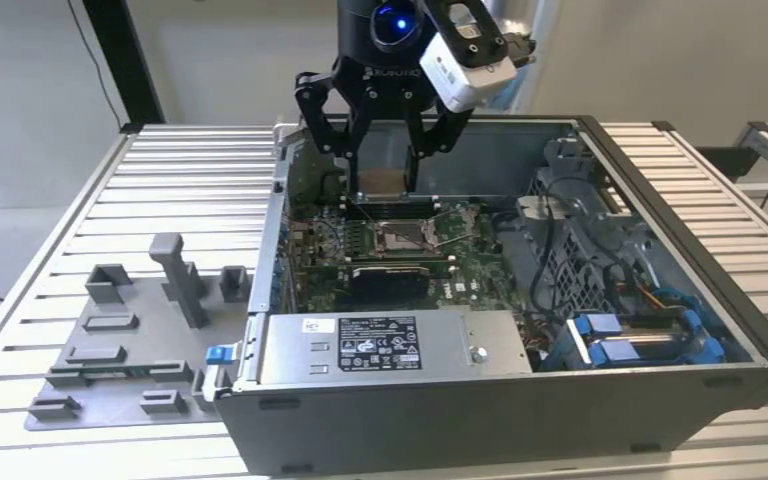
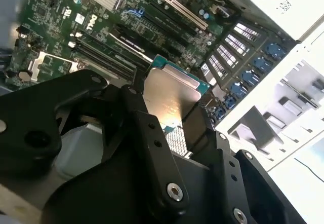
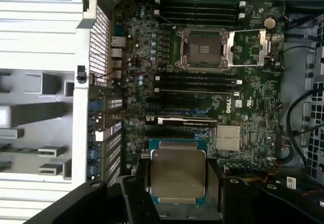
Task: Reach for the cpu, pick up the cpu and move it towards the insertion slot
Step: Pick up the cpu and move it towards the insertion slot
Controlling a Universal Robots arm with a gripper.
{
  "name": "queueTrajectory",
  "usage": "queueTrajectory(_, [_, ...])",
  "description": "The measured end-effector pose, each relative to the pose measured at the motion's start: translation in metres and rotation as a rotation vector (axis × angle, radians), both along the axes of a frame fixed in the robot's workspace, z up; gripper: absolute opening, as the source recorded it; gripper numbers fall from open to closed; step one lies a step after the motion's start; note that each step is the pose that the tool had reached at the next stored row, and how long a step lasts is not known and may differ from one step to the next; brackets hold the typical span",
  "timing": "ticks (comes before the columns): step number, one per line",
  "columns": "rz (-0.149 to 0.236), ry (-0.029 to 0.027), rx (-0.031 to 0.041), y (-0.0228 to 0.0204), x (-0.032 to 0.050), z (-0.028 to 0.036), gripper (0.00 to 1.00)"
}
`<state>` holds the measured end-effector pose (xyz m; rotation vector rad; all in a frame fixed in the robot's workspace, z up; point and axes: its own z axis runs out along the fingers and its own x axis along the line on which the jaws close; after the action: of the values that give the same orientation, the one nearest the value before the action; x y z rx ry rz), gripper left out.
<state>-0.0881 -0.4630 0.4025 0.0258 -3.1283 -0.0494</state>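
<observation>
On a slatted metal worktop [image 1: 157,160] an open computer case [image 1: 704,290] is sitting. I am holding my end effector [image 1: 381,190] above the board, pinching the cpu [image 3: 177,172] flat by its edges. The insertion slot [image 3: 202,46] is lying open, well apart. I judge keeping the chip level and square to the frame matters most.

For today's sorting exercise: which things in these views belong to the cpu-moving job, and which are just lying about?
Part of the job:
- cpu, held above the board
- gripper, shut on it
- insertion slot, frame open

Just lying about:
- grey fixture blocks beside the case
- power supply
- blue drive brackets
- heatsink
</observation>
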Motion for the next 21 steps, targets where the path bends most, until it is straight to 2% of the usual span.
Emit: queueTrajectory(21, [0.000,0.0000,0.0000,0.0000,0.0269,0.0000,0.00])
